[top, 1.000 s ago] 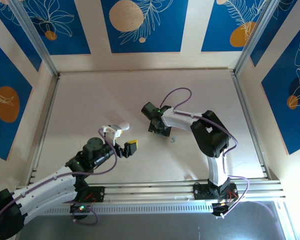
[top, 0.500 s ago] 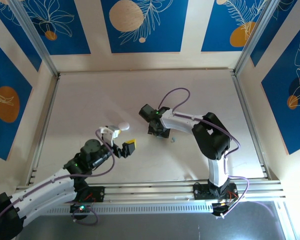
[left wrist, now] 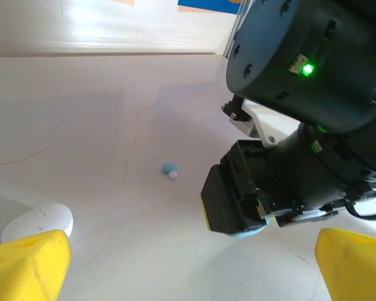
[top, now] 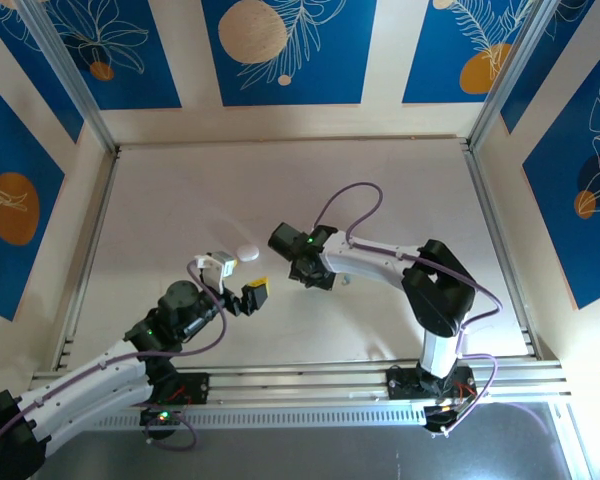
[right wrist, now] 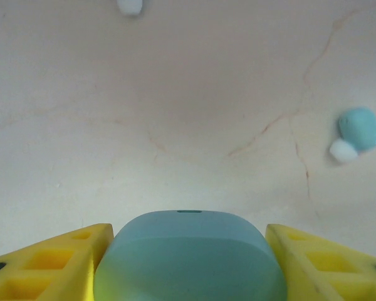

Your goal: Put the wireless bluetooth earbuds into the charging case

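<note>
Since a second ago we see the right arm lift a little, so that the right pincer (top: 305,271) now hangs higher, some way to the right of the left pincer (top: 239,279); its wrist camera shows the yellow fingers (right wrist: 56,257) pressed against both sides of a pale blue charging case (right wrist: 189,260), which it grips above the worktop (top: 180,200); the left arm has shifted only slightly, and its pincer stands wide with nothing between the yellow fingers (left wrist: 26,266); a white case (top: 246,253) lies where it lay before, just beyond the left pincer's far finger; one pale blue earbud (right wrist: 358,129) (a small white tip showing at its lower edge) lies loose on the worktop, apart from the held case and to its right in the right wrist view; from the left wrist we find the same earbud (left wrist: 170,169) on bare worktop between the white case and the right pincer.
</note>
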Motion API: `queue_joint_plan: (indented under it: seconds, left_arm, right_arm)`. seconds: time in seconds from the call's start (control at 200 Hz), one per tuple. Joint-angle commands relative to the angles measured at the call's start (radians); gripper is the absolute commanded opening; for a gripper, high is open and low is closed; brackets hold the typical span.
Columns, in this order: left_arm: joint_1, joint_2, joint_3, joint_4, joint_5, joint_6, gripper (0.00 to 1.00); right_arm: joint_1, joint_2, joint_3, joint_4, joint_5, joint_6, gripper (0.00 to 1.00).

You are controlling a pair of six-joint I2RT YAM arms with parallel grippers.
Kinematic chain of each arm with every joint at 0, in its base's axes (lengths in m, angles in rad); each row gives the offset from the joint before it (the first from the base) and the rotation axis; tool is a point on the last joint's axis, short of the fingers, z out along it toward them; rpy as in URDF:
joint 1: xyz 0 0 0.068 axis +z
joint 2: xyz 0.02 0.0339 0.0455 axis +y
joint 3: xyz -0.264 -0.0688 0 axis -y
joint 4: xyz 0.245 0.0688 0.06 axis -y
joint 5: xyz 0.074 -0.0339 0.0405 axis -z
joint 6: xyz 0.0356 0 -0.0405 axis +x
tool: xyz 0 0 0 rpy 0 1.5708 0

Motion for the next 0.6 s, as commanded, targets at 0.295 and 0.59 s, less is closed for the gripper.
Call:
queue_joint_plan:
  seconds: [0.295, 0.59]
  left_arm:
    - [-0.007, -0.034, -0.009, -0.011, -0.021, 0.027, 1.0]
    - [-0.007, -0.056, -0.007, -0.029, -0.024, 0.026, 1.0]
  right_arm:
    - [0.082, 0.085, 0.019, -0.076, 0.015, 0.192, 0.54]
    - [0.091, 0.138, 0.033, -0.082, 0.008, 0.223, 0.57]
